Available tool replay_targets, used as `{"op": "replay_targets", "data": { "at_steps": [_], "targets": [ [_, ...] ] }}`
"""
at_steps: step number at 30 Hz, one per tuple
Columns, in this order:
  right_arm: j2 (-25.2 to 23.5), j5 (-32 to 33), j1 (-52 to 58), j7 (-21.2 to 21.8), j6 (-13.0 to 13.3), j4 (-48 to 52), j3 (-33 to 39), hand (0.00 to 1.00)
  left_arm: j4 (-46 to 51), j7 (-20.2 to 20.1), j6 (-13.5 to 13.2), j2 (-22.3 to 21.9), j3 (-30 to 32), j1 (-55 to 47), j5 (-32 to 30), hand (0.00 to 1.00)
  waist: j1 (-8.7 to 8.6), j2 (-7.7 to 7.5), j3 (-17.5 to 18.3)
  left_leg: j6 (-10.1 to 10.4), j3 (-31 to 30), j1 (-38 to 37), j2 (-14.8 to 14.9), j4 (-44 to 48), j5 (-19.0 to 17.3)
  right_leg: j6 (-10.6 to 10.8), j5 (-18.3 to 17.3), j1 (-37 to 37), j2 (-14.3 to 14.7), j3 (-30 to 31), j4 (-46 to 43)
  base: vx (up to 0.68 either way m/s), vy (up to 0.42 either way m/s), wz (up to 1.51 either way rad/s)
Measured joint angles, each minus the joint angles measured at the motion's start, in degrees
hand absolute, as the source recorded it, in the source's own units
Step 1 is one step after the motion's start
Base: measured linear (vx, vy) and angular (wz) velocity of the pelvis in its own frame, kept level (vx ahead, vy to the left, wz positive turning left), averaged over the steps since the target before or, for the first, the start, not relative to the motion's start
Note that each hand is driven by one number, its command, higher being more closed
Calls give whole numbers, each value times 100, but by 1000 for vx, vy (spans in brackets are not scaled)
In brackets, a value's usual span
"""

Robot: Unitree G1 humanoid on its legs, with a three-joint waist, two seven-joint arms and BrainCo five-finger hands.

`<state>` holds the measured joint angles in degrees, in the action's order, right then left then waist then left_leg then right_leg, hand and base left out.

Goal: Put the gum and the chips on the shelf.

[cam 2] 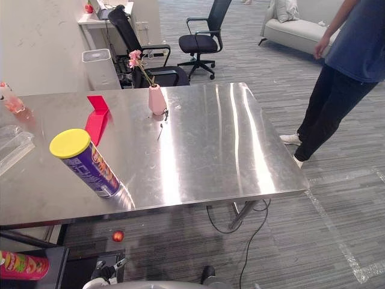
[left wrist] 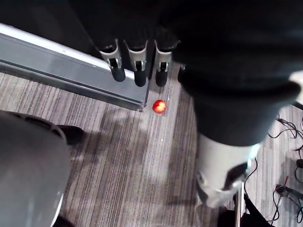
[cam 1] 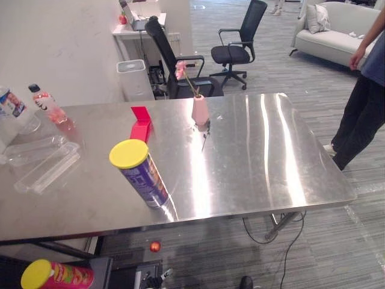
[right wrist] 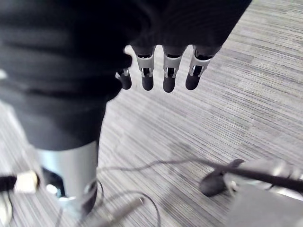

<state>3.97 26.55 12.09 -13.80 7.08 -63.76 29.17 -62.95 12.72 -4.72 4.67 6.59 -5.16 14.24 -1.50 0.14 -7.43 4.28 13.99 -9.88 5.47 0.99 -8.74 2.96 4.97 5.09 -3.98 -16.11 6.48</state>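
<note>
Left hand (left wrist: 137,71): fingers straight and slack, holding nothing, dark tips hanging over the grey striped floor (left wrist: 118,156). A grey metal rail (left wrist: 61,66) passes just behind the fingertips, and a small red ball (left wrist: 159,106) lies on the floor just past them. Right hand (right wrist: 168,71): fingers likewise straight and empty, with floor beyond the tips. Both task items sit on the steel bench (cam 1: 258,156), well apart from either set of fingers. The purple cylindrical chips can with a yellow lid (cam 1: 141,174) stands near the front edge, and the small red gum box with its lid raised (cam 1: 140,127) lies just behind it. Around them are a pink vase holding a flower stem (cam 1: 200,109) near the box, and clear plastic trays (cam 1: 42,162) and a bottle of pink drink (cam 1: 51,109) toward one end of the bench. A second, red chips can with a yellow lid (cam 1: 57,275) stands upright on a dark surface below the bench edge. A person in dark trousers (cam 1: 361,102) stands beside the other end of the bench, and black office chairs (cam 1: 231,51) stand behind it.
</note>
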Motion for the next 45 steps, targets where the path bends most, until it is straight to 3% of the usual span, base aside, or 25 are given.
{"op": "replay_targets", "data": {
  "at_steps": [6,9,14,17,24,29,32,35,37,38,41,45],
  "targets": [
    [512,947,-112,-473,464,689,1558,0,60,1,0,19,296,-165,-213,0,-11,-66,83,-29,198,-43,-23,-79,-29,25,16,-96,3,180,-26,19,29,-17],
    [860,1000,-290,-748,652,1451,2016,0,222,-7,37,18,307,-343,-383,0,-16,-70,125,-35,304,-30,-44,-80,-62,50,33,-169,-8,282,-28,6,35,-17],
    [981,935,-690,-1391,936,3250,1983,0,515,-10,159,1,286,-472,-421,0,-27,-90,136,-40,385,-37,-61,-73,-90,64,45,-196,-17,364,-29,-10,19,-9],
    [1001,557,-896,-1780,1017,4318,1870,0,701,-10,249,-6,284,-563,-428,0,-35,-86,142,-50,426,-40,-67,-60,-113,70,49,-209,-18,405,-30,-16,10,-7],
    [1339,-664,-1384,-1910,1047,6614,1255,0,863,-6,472,2,284,-734,-451,0,-53,-112,238,-64,436,-17,-74,-43,-131,76,54,-277,-14,426,-32,-3,2,-3],
    [1715,-1092,-1641,-1110,945,7588,489,0,929,-3,458,22,293,-738,-665,0,-4,-215,285,-112,373,61,-82,59,-163,81,58,-290,-37,385,-30,-19,-1,5],
    [1942,-1059,-1775,-220,876,7650,118,0,913,5,417,66,313,-752,-711,0,4,-303,279,-118,272,92,-104,68,-160,82,58,-274,-73,300,-30,-29,2,15],
    [2175,-955,-1883,807,543,7639,-542,0,873,28,358,90,320,-750,-894,0,0,-322,284,-135,94,196,-152,109,-149,92,63,-273,-147,95,-29,-27,10,23],
    [2270,-908,-1899,1141,375,7631,-900,0,862,39,337,120,272,-751,-897,0,15,-322,285,-157,24,241,-173,114,-134,94,65,-274,-175,33,-29,-18,16,29],
    [2293,-836,-2004,1568,133,7616,-1359,0,848,44,299,127,268,-750,-926,0,19,-327,283,-197,-82,293,-203,114,-103,98,67,-271,-208,-79,-29,-22,17,31],
    [2296,-753,-2234,2199,-216,7371,-2017,0,846,57,255,163,237,-753,-1061,0,97,-334,280,-236,-267,326,-235,115,-68,100,68,-195,-232,-264,-29,-19,5,35],
    [2295,-752,-2538,2754,-443,7137,-2562,0,847,59,234,172,216,-793,-1061,0,231,-347,281,-271,-439,411,-290,108,-7,106,72,-187,-294,-435,-28,-19,14,28]
  ]
}}
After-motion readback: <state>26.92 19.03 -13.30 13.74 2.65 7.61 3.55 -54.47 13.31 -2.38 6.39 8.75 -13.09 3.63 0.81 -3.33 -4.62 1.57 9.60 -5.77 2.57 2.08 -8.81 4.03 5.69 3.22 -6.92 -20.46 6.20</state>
